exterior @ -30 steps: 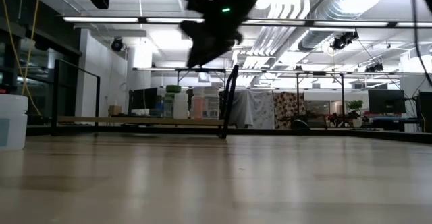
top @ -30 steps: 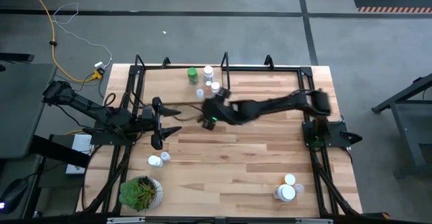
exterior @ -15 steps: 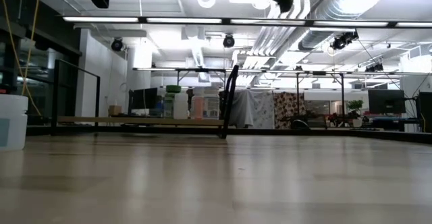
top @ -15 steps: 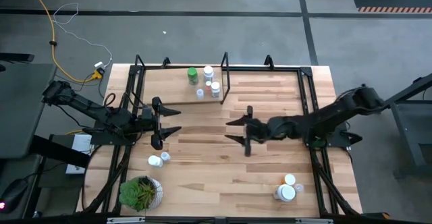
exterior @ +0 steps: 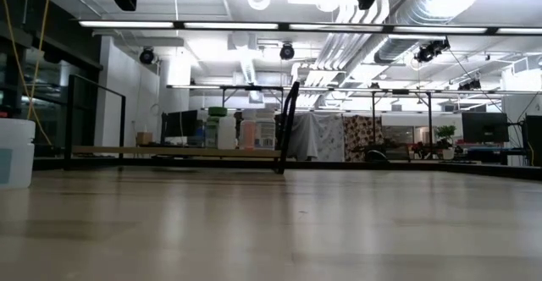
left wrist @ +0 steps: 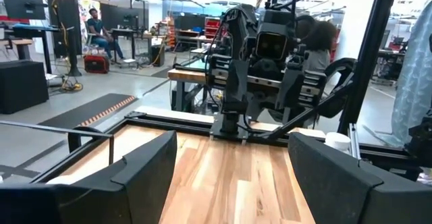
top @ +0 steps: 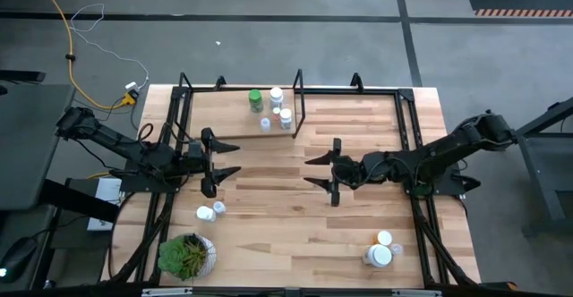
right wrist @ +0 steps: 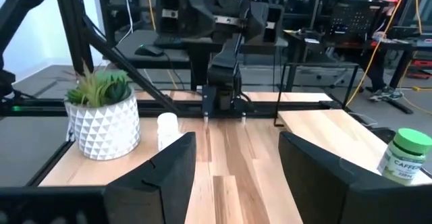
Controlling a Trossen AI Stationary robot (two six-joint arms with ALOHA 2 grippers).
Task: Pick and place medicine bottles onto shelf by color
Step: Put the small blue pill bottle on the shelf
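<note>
Seen from above, the shelf (top: 240, 118) stands at the far edge of the worktop (top: 304, 225), about 11 o'clock from the worktop's middle. On its plank there are five medicine bottles close together: a green bottle (top: 255, 100) at the back, a white bottle (top: 276, 96) just beside it toward 3 o'clock, another white one (top: 286, 118) a little nearer, and two small ones (top: 266, 124) beside that.

More medicine bottles lie off the shelf. Two small white ones (top: 210, 211) are at about 8 o'clock from the middle, touching or almost touching each other, just above the potted plant (top: 186, 255) which stands in the near left corner. Three others, one with a wide white cap (top: 380, 255), are at about 5 o'clock, near the right front corner.

The left pincer (top: 231, 160) hangs at 9 o'clock from the middle, its fingers spread and holding nothing, pointing toward 3 o'clock. The right pincer (top: 313, 171) is near the middle of the worktop, a little toward 3 o'clock, pointing at 9 o'clock; its two fingers are also spread apart and nothing is between them. The two pincers face each other and are well apart.

In the right wrist view the green bottle (right wrist: 406, 157) shows at one side and the plant's white pot (right wrist: 104, 124) at the other, with a white bottle (right wrist: 167, 129) just beside the pot.
</note>
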